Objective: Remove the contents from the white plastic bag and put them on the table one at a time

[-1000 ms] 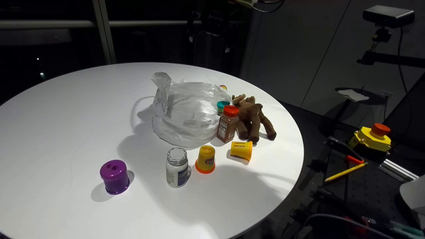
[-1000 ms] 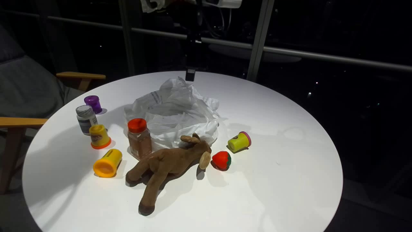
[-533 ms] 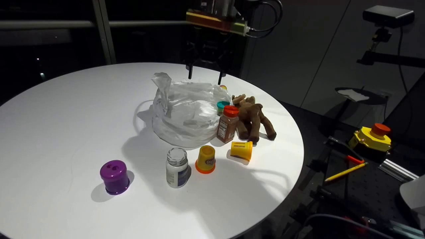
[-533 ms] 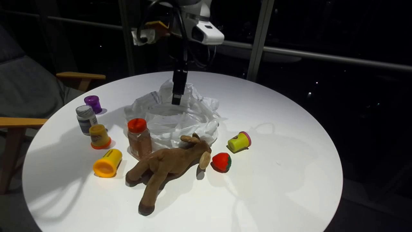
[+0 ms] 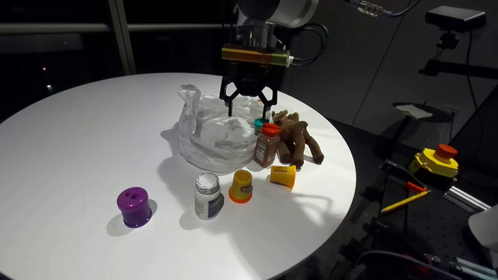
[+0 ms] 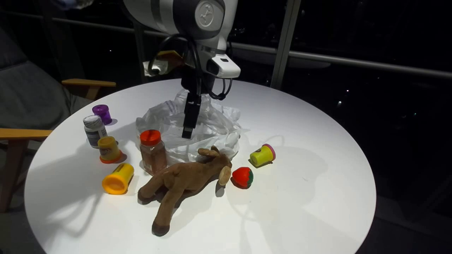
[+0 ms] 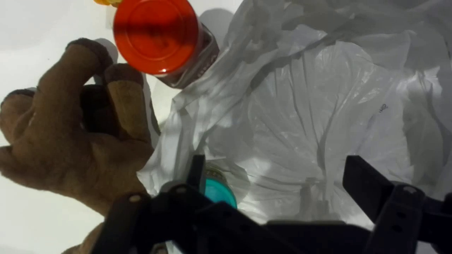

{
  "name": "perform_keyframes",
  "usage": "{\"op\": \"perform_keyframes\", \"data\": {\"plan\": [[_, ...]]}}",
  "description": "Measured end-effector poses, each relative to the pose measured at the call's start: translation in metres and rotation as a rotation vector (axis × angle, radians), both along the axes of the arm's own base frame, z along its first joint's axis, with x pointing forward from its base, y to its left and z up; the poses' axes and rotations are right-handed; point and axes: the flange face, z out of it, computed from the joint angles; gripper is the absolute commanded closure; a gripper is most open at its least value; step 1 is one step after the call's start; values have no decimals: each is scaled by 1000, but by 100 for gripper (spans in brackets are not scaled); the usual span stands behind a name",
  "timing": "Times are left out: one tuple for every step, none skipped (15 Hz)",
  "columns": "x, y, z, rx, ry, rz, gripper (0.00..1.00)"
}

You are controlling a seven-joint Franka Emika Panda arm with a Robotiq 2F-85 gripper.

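The gripper (image 5: 247, 116) hung over the white plastic bag (image 5: 221, 158), its fingers (image 7: 367, 185) spread wide. Below them the bag gaped, a teal-lidded tub (image 7: 220, 193) inside its rim near one finger; whether they touched could not be told. Beyond that finger, outside the bag, lay a brown toy animal (image 6: 190, 174), beside a red-lidded jar (image 5: 266, 148). Near the animal's head were a strawberry (image 6: 242, 177) and a yellow-green tub (image 6: 261, 156). Farther from the fingers, on the white table (image 5: 78, 151), stood a white bottle (image 5: 207, 200), a purple cup (image 5: 134, 208) and two yellow tubs, one on its side.

Wht bag (image 5: 212, 151) crumpled, open on tbl (image 5: 105, 132); teal-lid tub (image 7: 220, 192) inside, brn plush (image 6: 190, 176) beside
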Motion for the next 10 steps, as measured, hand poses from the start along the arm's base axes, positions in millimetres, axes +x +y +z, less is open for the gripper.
{"op": "perform_keyframes", "data": {"plan": [[-2,-2,-2,-2,11,-5,0],[-5,-4,-4,-4,22,-12,0],[-7,-7,-6,-6,29,-19,0],[-8,-9,-8,-10,36,-29,0],[-10,-12,-10,-14,42,-41,0],[-12,-15,-13,-17,49,-53,0],[-13,-18,-15,-18,54,-64,0],[-14,-20,-18,-18,59,-73,0],[-15,-22,-20,-15,63,-81,0],[-15,-23,-21,-12,66,-88,0]]}}
